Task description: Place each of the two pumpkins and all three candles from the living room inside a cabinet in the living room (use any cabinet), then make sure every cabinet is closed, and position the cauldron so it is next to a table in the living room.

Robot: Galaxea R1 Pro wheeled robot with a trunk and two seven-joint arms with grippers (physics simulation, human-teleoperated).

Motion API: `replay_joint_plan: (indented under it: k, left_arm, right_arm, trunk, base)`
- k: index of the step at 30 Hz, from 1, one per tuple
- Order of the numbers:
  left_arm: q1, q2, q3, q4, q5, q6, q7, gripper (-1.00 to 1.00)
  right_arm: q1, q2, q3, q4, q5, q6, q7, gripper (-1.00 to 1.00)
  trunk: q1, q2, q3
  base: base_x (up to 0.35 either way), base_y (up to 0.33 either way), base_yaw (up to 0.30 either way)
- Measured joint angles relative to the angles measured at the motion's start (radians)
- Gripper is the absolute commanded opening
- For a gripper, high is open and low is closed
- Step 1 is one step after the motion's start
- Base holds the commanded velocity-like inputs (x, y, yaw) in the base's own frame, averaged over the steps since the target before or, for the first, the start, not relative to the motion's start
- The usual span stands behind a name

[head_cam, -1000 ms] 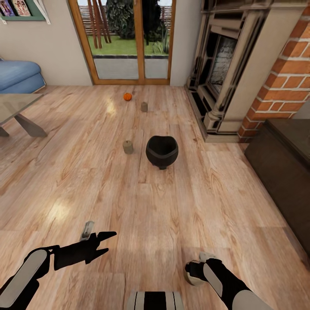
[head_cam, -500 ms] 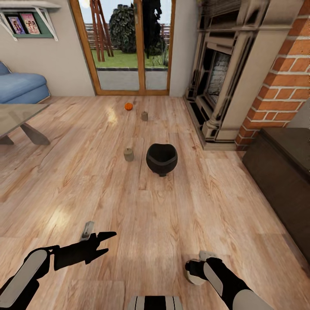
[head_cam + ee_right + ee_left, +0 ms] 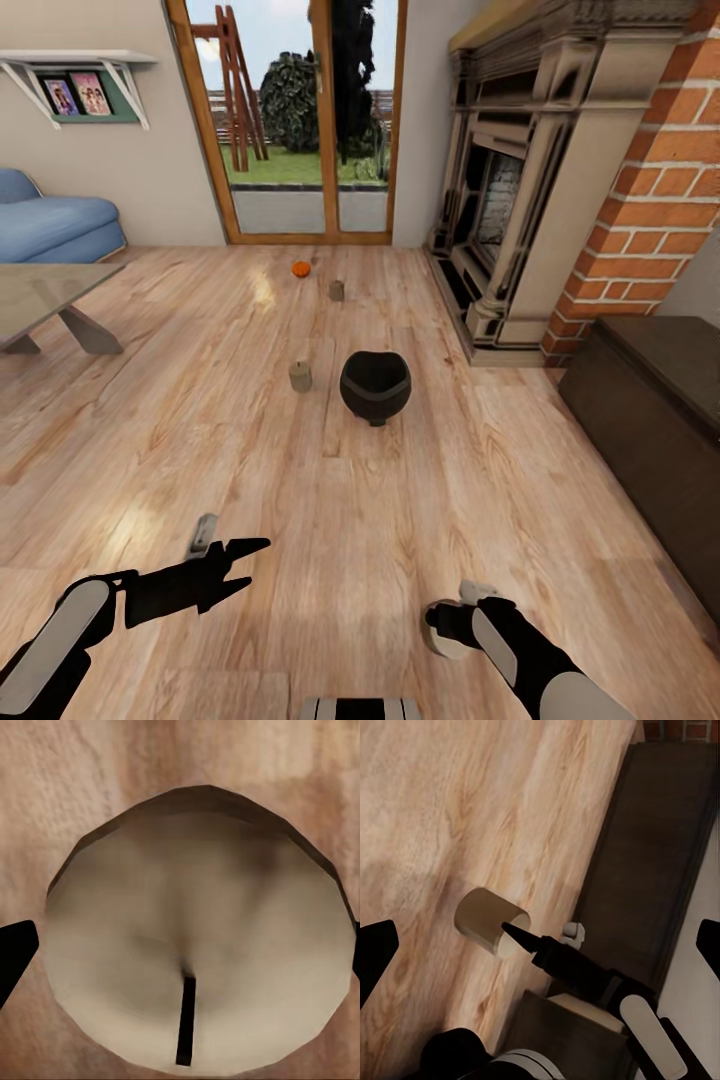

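A pale candle sits in my right gripper, which is shut on it low over the floor; its top and dark wick lie between the fingertips. The left wrist view catches that same candle. My left gripper hangs open and empty. Ahead on the floor stand the black cauldron, a candle just left of it, another candle farther off, and an orange pumpkin near the glass door. The dark-brown cabinet runs along the right, one of its fronts open near me.
A carved fireplace and a brick column stand at the right rear. A low table and a blue sofa are at the left. A glass door closes the far wall. Wooden floor lies between.
The whole view has shifted: the floor things sit farther off and smaller, and more of the wall shows, so the camera moved. Both arms hold the same pose.
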Motion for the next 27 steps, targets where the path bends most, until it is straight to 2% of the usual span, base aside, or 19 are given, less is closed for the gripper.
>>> replay_joint_plan:
  k: [17,20,22,23,25,27]
  left_arm:
    - [0.000,0.000,0.000,0.000,0.000,0.000,0.001,1.00]
    - [0.000,0.000,0.000,0.000,0.000,0.000,0.001,1.00]
    - [0.000,0.001,0.000,0.000,0.000,-0.001,0.001,1.00]
    - [0.000,0.001,0.000,0.000,-0.001,-0.001,0.001,1.00]
    - [0.000,0.001,0.001,0.000,-0.001,-0.001,0.001,1.00]
    - [0.000,0.001,0.001,0.000,-0.001,-0.001,0.001,1.00]
  right_arm:
    - [0.000,0.001,0.000,-0.001,0.001,0.000,0.004,-1.00]
    - [0.000,-0.002,0.000,-0.030,-0.001,0.002,0.003,-1.00]
    - [0.000,-0.003,0.000,-0.104,-0.002,0.011,0.004,-1.00]
    - [0.001,-0.004,0.000,-0.181,-0.005,0.023,0.003,-1.00]
    - [0.008,-0.006,-0.004,-0.439,-0.022,0.109,0.003,-1.00]
    - [0.025,-0.007,-0.019,-0.551,-0.019,0.172,0.001,-1.00]
  trunk:
    - [-0.008,0.004,0.066]
    - [-0.009,0.005,0.077]
    - [-0.010,0.005,0.085]
    - [-0.010,0.005,0.089]
    - [-0.011,0.006,0.097]
    - [-0.012,0.006,0.105]
  base:
    - [0.000,0.000,0.000]
    - [0.000,0.000,0.000]
    - [0.000,0.000,0.000]
    - [0.000,0.000,0.000]
    - [0.000,0.000,0.000]
    - [0.000,0.000,0.000]
